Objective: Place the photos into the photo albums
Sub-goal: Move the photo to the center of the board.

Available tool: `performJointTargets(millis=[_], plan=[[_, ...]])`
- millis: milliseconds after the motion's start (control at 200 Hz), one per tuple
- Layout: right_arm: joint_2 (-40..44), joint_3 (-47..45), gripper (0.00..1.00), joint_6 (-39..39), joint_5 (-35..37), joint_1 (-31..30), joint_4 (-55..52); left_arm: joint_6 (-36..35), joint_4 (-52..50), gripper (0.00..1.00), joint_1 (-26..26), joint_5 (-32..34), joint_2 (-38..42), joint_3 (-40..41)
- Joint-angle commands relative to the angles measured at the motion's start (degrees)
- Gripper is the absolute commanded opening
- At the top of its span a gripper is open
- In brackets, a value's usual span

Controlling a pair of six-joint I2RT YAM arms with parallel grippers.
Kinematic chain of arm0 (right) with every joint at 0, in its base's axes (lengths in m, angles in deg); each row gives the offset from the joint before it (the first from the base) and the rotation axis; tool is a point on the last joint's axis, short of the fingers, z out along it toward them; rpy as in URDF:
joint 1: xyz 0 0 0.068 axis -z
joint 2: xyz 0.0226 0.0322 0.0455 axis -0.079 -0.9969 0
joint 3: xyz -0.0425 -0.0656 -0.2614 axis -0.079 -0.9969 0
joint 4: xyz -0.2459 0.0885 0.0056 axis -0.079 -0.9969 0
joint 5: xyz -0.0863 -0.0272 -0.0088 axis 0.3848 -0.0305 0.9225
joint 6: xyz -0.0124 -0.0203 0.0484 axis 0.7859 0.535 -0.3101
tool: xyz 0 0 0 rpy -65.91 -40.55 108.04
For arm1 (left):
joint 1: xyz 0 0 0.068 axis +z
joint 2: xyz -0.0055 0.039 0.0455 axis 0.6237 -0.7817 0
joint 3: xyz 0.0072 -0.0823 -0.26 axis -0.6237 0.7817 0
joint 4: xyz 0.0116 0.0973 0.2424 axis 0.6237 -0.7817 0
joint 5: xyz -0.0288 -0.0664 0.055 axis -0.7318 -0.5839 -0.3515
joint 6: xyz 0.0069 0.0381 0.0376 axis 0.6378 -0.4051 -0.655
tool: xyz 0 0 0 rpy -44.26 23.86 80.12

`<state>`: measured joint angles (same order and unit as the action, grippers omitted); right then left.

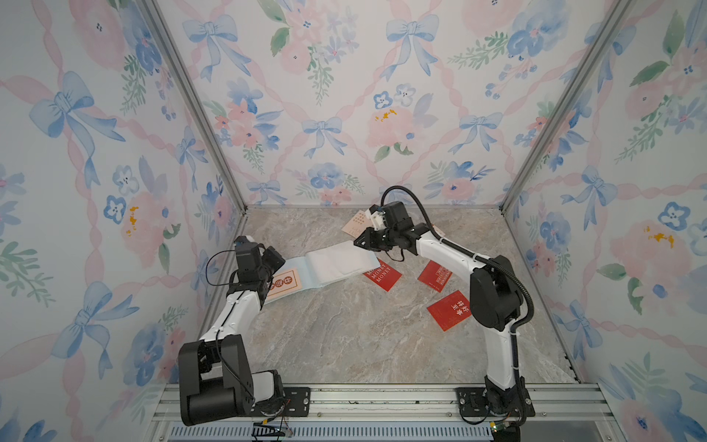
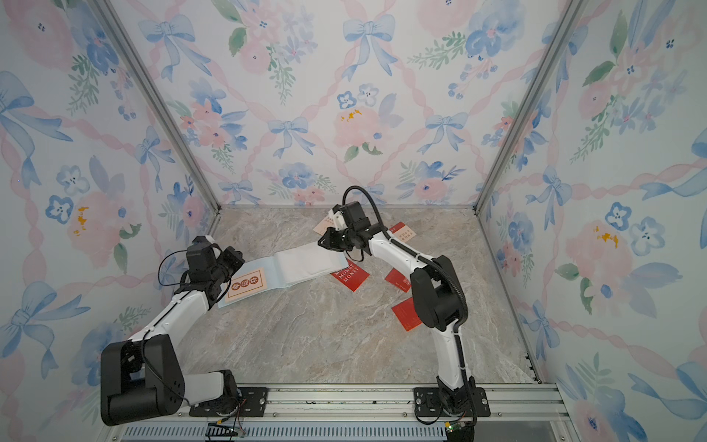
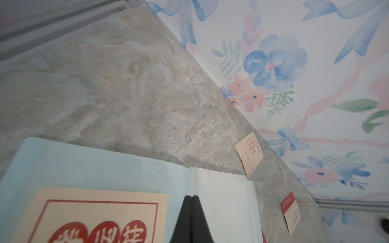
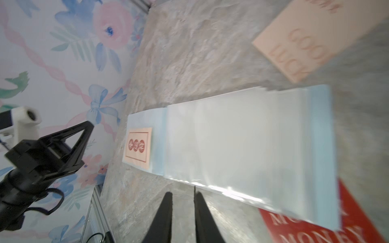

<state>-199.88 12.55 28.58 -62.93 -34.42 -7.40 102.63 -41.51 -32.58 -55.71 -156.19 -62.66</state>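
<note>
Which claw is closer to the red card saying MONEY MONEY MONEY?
Right. The right gripper hovers at the edge of the pale blue album beside that red card; the left gripper sits at the album's opposite end.

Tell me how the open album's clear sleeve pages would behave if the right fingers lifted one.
The sleeve pages probably flop: they look thin and see-through, fanned in a loose stack. Likely slippery, given the glare along their edge. The thin album seems light, so a pull may drag it across the table.
</note>
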Motion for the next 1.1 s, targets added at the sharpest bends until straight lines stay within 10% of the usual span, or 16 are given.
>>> performJointTargets(millis=[0,635,1095], plan=[[4.62,-7.12,0.22,2.67,1.03,4.76,1.04,-1.73,-0.65,0.0,-5.72,-1.58,-3.13,-4.51],[11.72,-20.52,0.4,13.1,6.7,28.22,-11.11,-7.99,-0.51,0.13,-41.9,-4.79,-28.88,-22.69],[8.14,-18.58,0.5,15.27,13.01,30.13,-16.65,-7.07,-0.36,0.26,-49.17,-7.19,-39.85,-32.15]])
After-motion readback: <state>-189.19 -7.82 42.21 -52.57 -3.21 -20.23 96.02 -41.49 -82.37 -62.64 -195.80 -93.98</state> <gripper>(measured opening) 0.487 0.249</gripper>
